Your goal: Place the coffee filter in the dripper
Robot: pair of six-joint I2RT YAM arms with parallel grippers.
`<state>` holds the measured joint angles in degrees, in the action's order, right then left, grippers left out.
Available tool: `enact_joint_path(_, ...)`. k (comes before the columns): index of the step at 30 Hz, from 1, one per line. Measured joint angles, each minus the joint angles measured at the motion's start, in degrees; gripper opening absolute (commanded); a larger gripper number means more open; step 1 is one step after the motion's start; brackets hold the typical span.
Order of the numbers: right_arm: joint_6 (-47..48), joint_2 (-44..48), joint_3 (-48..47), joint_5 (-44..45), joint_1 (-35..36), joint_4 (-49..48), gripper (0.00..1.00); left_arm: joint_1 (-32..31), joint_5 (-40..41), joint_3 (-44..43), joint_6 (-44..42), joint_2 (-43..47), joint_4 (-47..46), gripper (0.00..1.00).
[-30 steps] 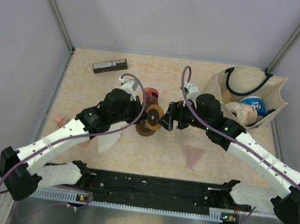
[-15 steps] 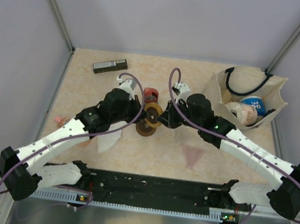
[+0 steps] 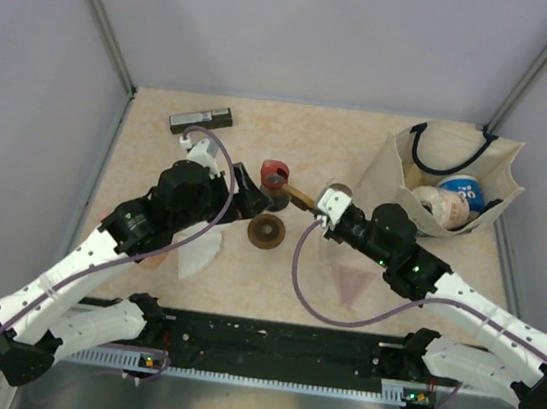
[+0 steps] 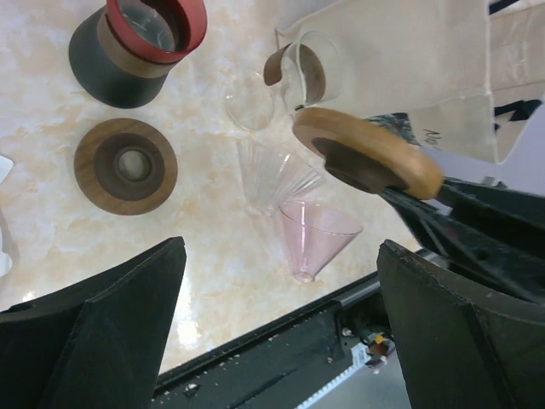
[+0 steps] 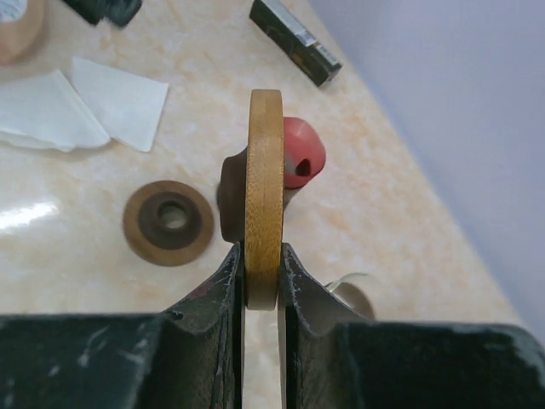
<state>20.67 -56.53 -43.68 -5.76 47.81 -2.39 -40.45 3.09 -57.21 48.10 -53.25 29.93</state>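
White paper coffee filters (image 3: 197,250) lie flat by the left arm and show at the upper left of the right wrist view (image 5: 85,106). A clear glass dripper cone (image 4: 272,175) and a pink one (image 4: 315,234) lie on their sides; the pink one (image 3: 352,283) also shows from above. My right gripper (image 5: 262,256) is shut on the rim of a light wooden disc (image 5: 265,204), held edge-up above the table (image 3: 295,193). My left gripper (image 3: 255,194) is open and empty, its jaws wide apart (image 4: 285,341) to the left of the cones.
A dark wooden ring (image 3: 267,231) lies flat between the arms. Behind it stand a black, red-topped pot (image 3: 275,175) and a glass carafe (image 4: 302,72). A cloth bag (image 3: 448,182) holding tubs is at the back right, and a black bar (image 3: 201,119) at the back left.
My right gripper closed on the wooden disc. My left gripper then let go of it, opened wide and drew back upward. The right arm pulled the disc slightly right.
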Motion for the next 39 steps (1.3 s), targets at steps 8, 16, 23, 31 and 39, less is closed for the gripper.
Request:
enact_joint_path(8, 30.9, 0.1, 5.2, 6.9, 9.6, -9.3, 0.0, 0.8, -3.1, -5.0, 4.3, 0.0, 2.9, 0.95)
enact_joint_path(16, 50.2, -2.2, 8.8, 18.1, 18.1, -20.9, 0.0, 1.4, -7.5, -5.0, 7.9, -2.9, 2.1, 0.47)
enact_joint_path(23, 57.1, -4.0, 9.9, 23.5, 20.7, -24.7, 0.0, 1.9, -8.5, -3.2, 9.7, -3.0, -0.4, 0.44)
enact_joint_path(31, 57.8, -5.4, 10.3, 26.1, 21.5, -25.9, 0.0, 3.1, -10.4, 0.1, 13.4, -3.0, -5.8, 0.11)
enact_joint_path(39, 54.5, -4.7, 11.5, 26.8, 21.9, -28.7, 0.72, 4.2, -11.9, 3.3, 20.7, -2.2, -13.6, 0.0)
